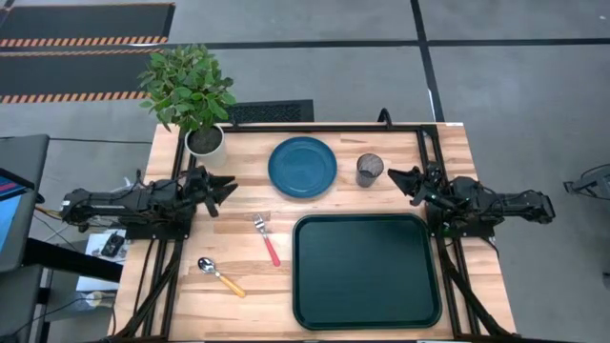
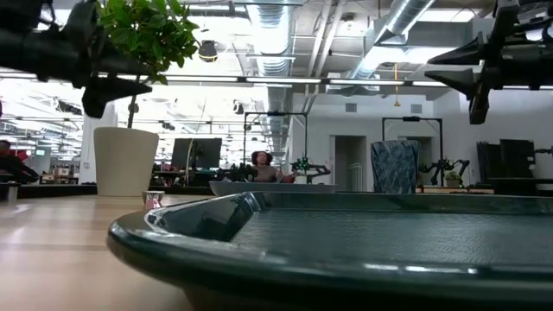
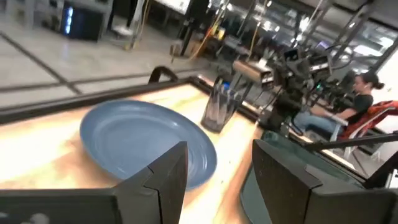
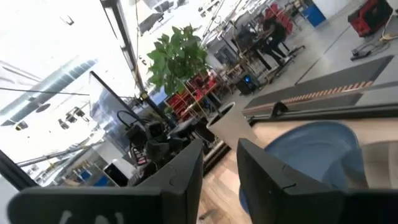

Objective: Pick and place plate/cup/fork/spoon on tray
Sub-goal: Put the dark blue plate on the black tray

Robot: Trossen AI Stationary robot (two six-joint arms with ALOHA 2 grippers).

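Note:
The dark teal-blue plate (image 1: 302,167) lies flat at the table's far middle; it also shows in the left wrist view (image 3: 146,143) and the right wrist view (image 4: 311,152). The smoky cup (image 1: 370,170) stands upright to its right. The red-handled fork (image 1: 266,238) and the orange-handled spoon (image 1: 220,275) lie flat left of the dark green tray (image 1: 366,271), which lies at the near right. My left gripper (image 1: 227,187) hovers open and empty left of the plate. My right gripper (image 1: 396,177) hovers open and empty right of the cup.
A potted plant in a white pot (image 1: 203,141) stands at the far left corner. A black frame (image 1: 286,125) runs along the table's far edge and sides. People sit at desks in the room beyond the table (image 2: 262,166).

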